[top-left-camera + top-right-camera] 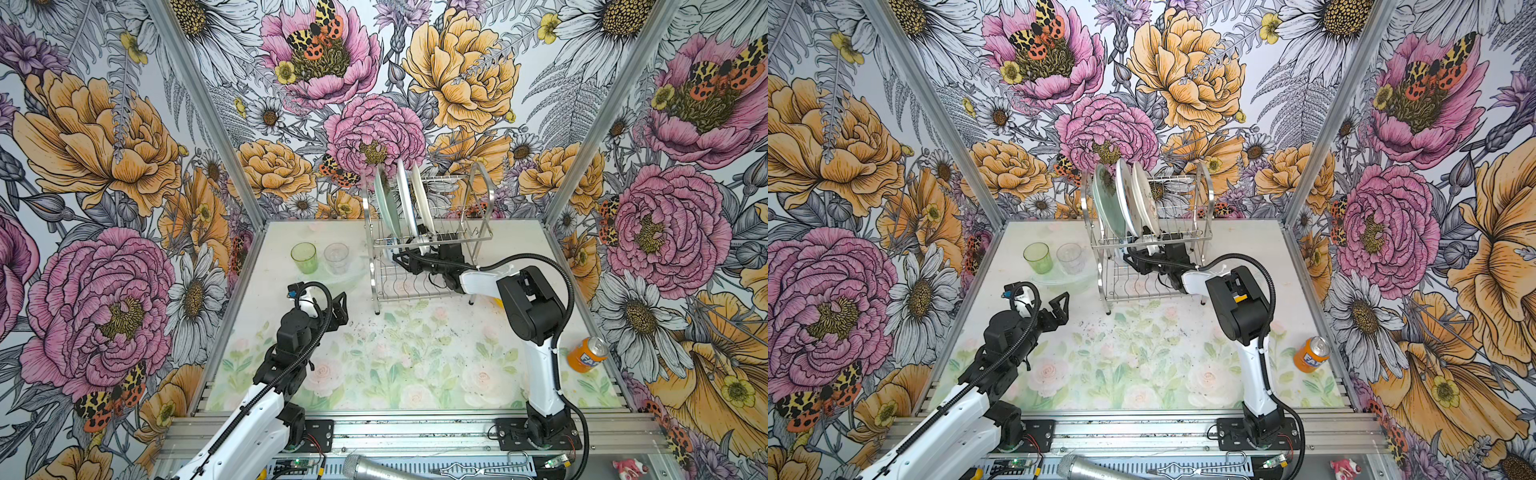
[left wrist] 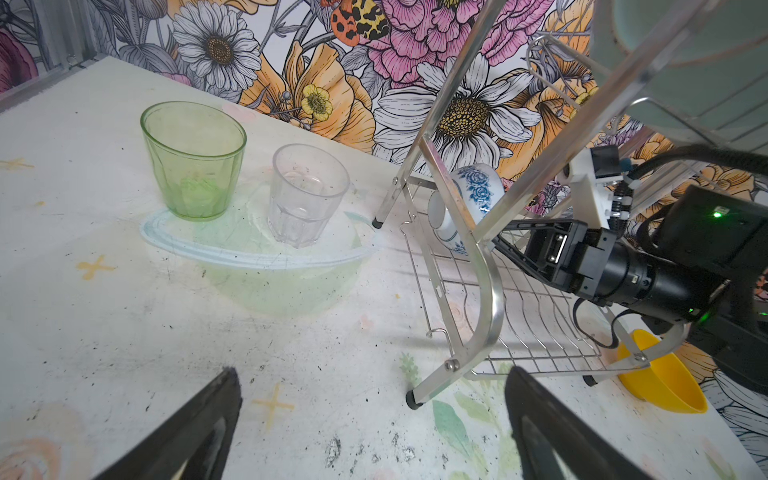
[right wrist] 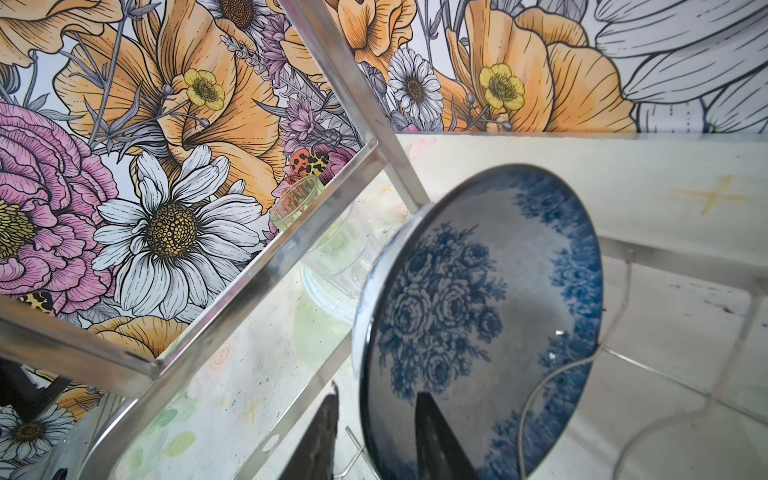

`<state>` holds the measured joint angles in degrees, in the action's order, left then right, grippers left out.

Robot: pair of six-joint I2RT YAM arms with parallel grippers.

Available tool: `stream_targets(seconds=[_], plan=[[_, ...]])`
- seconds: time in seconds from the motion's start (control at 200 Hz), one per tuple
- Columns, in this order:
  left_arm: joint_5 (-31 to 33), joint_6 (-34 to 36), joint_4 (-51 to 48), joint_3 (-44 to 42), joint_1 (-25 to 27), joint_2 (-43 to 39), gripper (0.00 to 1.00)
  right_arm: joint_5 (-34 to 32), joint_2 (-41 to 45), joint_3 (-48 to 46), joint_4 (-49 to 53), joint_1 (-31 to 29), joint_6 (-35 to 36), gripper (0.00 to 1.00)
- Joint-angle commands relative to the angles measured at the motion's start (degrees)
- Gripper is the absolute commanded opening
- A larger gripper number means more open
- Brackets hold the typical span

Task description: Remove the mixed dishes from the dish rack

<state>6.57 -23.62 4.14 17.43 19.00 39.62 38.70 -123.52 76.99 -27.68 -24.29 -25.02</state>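
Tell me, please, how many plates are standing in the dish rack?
3, upright side by side on the upper tier of the dish rack, at its left end in both top views: pale green plate outermost, white plate in the middle, cream plate innermost. No further plate shows, though one might be hidden.

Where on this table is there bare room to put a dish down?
Widest bare patch: the middle of the table, from the rack forward to the front edge. A smaller one: the back right corner, right of the rack and behind the can. Crowded: back left, by the green tumbler and clear tumbler, and the rack's front right foot, where the yellow bowl lies.
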Motion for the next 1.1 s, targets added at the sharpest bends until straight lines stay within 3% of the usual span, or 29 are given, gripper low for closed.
stream_targets(seconds=[0.0, 0.15, 0.22, 0.61, 1.096], plan=[[-0.9, 1.2, 1.2, -0.2, 0.4, 0.2, 0.99, 1.3, -0.7, 2.0, -1.0, 0.0, -0.5, 0.31], [-0.8, 1.3, 1.2, -0.2, 0.4, 0.4, 0.99, 1.5, -0.9, 2.4, -1.0, 0.0, -0.5, 0.29], [-0.7, 1.3, 1.1, -0.1, 0.4, 0.4, 0.99, 1.7, -1.0, 2.6, -1.0, -0.1, -0.6, 0.2], [-0.7, 1.3, 1.1, 0.0, 0.5, 0.7, 0.99, 2.7, -2.4, 4.9, -0.5, -0.2, -1.0, 0.24], [-0.6, 1.3, 1.1, 0.2, 0.4, 1.4, 0.99, 4.0, -2.5, 5.7, -0.6, -0.2, -1.0, 0.07]])
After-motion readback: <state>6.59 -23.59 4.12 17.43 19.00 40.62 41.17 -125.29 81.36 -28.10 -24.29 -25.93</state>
